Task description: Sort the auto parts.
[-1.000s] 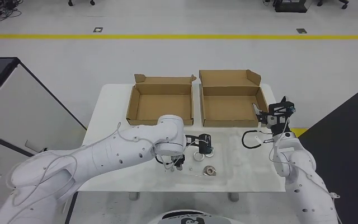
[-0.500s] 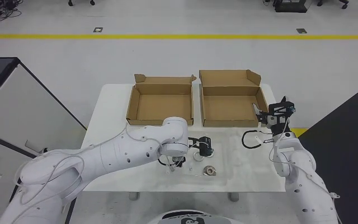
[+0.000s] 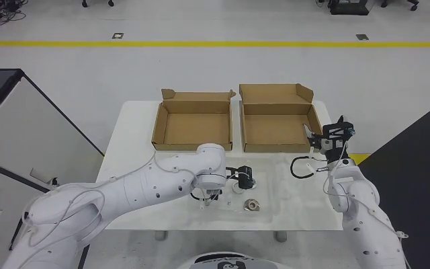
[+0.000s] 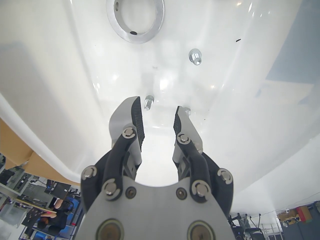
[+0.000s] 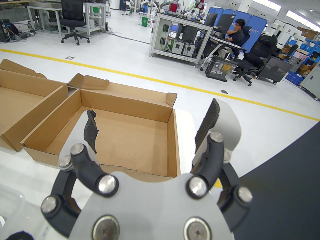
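— What is on the left?

— The left tool (image 4: 157,107) hangs low over the white tabletop (image 3: 134,134), near the front edge. Its fingers are spread and hold nothing. A small bolt (image 4: 148,101) lies just beside one fingertip (image 4: 137,106). A second bolt (image 4: 187,111) peeks out from behind the other fingertip.

— And ahead of it?

— A third bolt (image 4: 195,56) lies a little farther on, and past that a flat metal ring (image 4: 135,8). Toward the middle of the tabletop sit a black part (image 3: 245,176) and a small round metal part (image 3: 251,204).

— Where are the boxes?

— Two open cardboard boxes stand side by side at the back, the left box (image 3: 191,145) and the right box (image 3: 275,148), both bare inside.

— And the right side?

— A black hose (image 3: 300,168) curls in front of the right box. The right tool (image 5: 152,112) sits above that box's near right corner, fingers wide apart, gripping nothing.
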